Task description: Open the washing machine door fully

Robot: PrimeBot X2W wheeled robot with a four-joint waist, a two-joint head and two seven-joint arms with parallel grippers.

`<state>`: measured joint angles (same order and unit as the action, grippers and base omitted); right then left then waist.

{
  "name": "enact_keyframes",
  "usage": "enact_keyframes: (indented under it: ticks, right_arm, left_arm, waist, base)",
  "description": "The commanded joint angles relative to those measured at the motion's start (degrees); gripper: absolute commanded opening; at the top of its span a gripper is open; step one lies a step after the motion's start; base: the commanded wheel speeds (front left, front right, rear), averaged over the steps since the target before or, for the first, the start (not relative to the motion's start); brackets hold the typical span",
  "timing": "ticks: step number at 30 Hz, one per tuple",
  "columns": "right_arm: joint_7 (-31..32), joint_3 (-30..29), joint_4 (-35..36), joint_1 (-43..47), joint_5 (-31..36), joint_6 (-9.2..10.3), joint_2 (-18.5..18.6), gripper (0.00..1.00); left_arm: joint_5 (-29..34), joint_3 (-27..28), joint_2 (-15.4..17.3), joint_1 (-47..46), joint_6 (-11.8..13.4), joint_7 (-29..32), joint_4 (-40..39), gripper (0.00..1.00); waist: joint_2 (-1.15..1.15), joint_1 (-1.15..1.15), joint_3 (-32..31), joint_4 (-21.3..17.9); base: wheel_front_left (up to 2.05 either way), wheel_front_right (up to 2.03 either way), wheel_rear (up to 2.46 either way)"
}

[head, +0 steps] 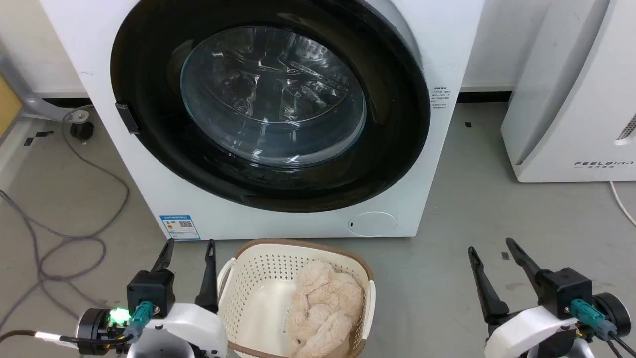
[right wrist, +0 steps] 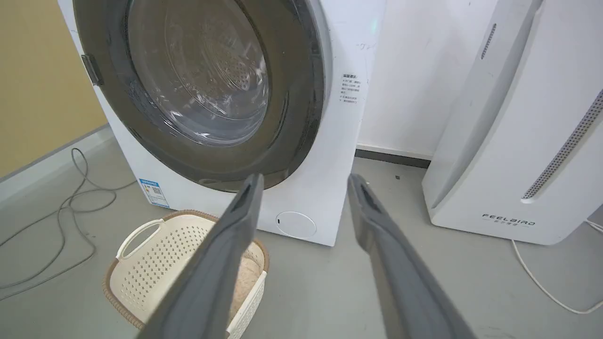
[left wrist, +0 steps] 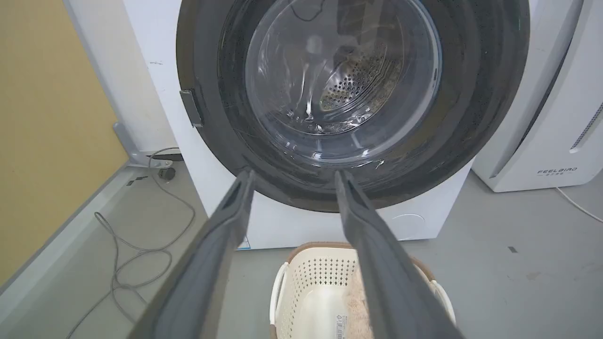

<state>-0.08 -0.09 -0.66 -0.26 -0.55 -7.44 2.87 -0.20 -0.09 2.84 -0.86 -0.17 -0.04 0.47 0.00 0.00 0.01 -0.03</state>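
The washing machine is a big white box straight ahead. Its round glossy black door with the clear glass bowl window lies flat against the front, shut; a small dark latch tab sits on its left edge. The door looms just beyond my left gripper's fingertips, and the door appears at the upper left in the right wrist view. My left gripper stands open low at the left, apart from the machine. My right gripper is open at the lower right, holding nothing.
A cream perforated laundry basket with a beige plush item sits on the floor right before the machine, between my arms. A white slanted appliance marked FEELBIRD stands at the right. Grey cables trail over the floor at the left.
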Motion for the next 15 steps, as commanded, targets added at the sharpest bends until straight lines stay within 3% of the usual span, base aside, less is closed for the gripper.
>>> enact_keyframes:
  ticks: [1,9,11,15]
  right_arm:
    - [-0.43,-0.09,-0.03,0.17,-0.3,0.0,0.0,1.0]
    - [-1.3,-0.18,-0.1,0.53,-1.04,0.0,0.0,1.0]
    - [-1.51,-0.19,-0.13,0.62,-1.29,-0.01,0.0,0.0]
    - [-1.95,-0.25,-0.21,0.8,-1.85,-0.01,0.0,0.0]
  left_arm:
    - [-0.49,-0.31,0.02,-0.07,-0.24,-0.52,0.3,1.0]
    - [-1.04,-0.89,0.03,-0.31,-0.46,-1.5,0.74,1.0]
    - [-1.13,-1.03,0.03,-0.34,-0.47,-1.74,0.84,1.0]
    - [-1.42,-1.3,0.02,-0.39,-0.52,-2.22,0.99,1.0]
  waist:
    - [0.0,0.0,0.0,-0.02]
    - [0.0,0.0,0.02,-0.11]
    - [0.0,0.0,0.02,-0.14]
    - [0.0,0.0,0.0,-0.17]
  base:
    - [0.0,0.0,0.0]
    - [0.0,0.0,0.0]
    - [0.0,0.0,0.0]
    - [0.0,0.0,0.0]
